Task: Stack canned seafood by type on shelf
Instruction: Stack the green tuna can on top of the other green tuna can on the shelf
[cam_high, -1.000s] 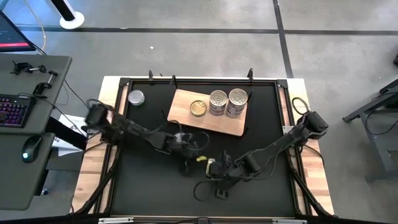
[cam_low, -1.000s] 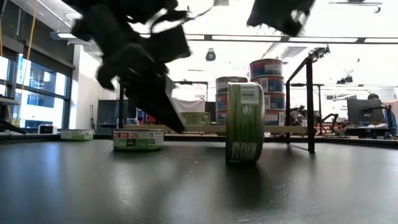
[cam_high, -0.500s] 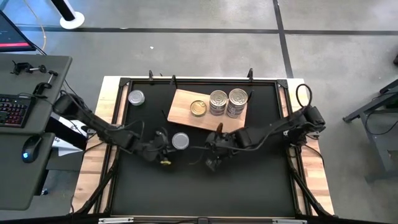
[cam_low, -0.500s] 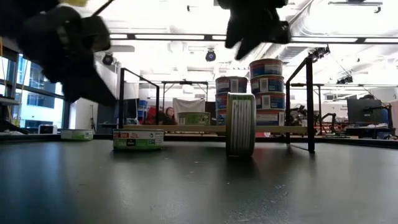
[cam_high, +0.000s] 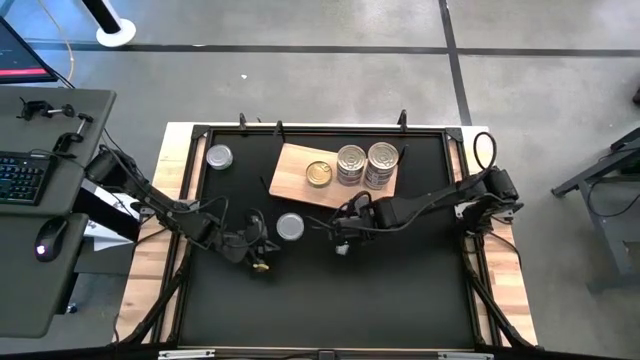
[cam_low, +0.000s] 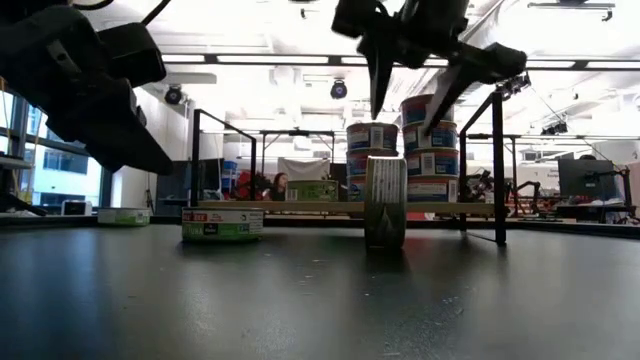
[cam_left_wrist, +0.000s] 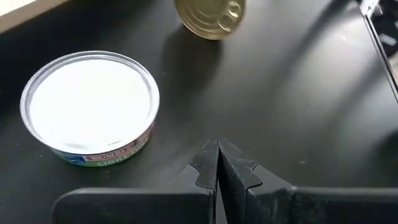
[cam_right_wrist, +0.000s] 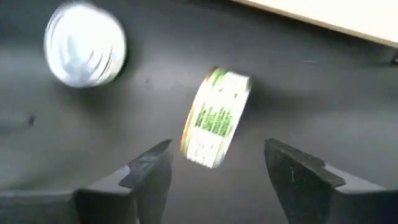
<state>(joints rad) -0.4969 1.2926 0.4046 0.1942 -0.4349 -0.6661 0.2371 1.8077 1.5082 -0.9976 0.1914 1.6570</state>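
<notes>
Right hand over a tin standing on its edge

Nearest on the black counter (cam_high: 400, 290): left hand (cam_left_wrist: 217, 163) pinched shut, empty, waiting beside a flat silver-lidded tin (cam_high: 290, 227). Further on, green-labelled tin (cam_low: 385, 202) balanced on its rim, free of any grip, right hand (cam_low: 412, 90) hovering above with fingers (cam_right_wrist: 149, 171) spread wide. Best lowered squarely, one finger to each flat face, closing gently so as not to roll it. Beyond, wooden shelf (cam_high: 290, 172) carrying a low gold tin (cam_high: 319, 174) and two stacks (cam_high: 366, 165); lone tin (cam_high: 218, 157) at far left.
</notes>
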